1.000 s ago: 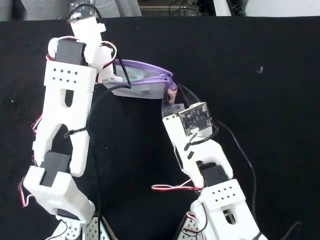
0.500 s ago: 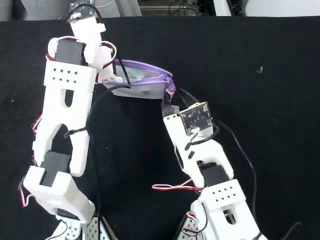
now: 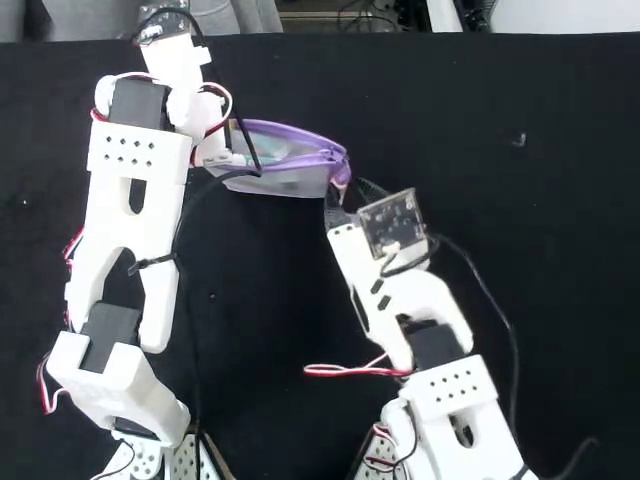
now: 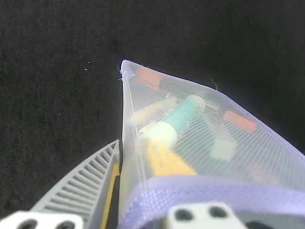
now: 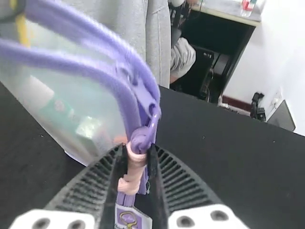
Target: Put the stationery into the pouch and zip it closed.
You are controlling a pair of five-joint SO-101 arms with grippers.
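Closing stage, by the look of it, with orange, teal and yellow stationery [image 4: 176, 124] already stowed inside the translucent mesh pouch with purple zip edging [image 4: 205, 143]. Held up off the black worktop [image 3: 520, 250] and slung between two arms. Opening at one narrow end of the pouch: the left pincer [image 4: 119, 164], its ribbed grey finger [image 4: 86, 183] close beside the mesh wall, the contents just beyond its tips. Closed tight on the purple zip pull [image 5: 140, 140] and its pink cord at the opposite end: the right pincer [image 5: 136, 167]. Directly ahead of that pincer's tips, the slider [image 5: 145, 107]; past it, two purple zip tapes [image 5: 71, 43] running apart toward the far pincer, so apparently a mouth not yet zipped. Called for next, in all likelihood: letting go of the pouch, the left pincer first and then the right. Worth watching for: slack mesh bunching ahead of the slider, or the pull slipping out from between the jaws.
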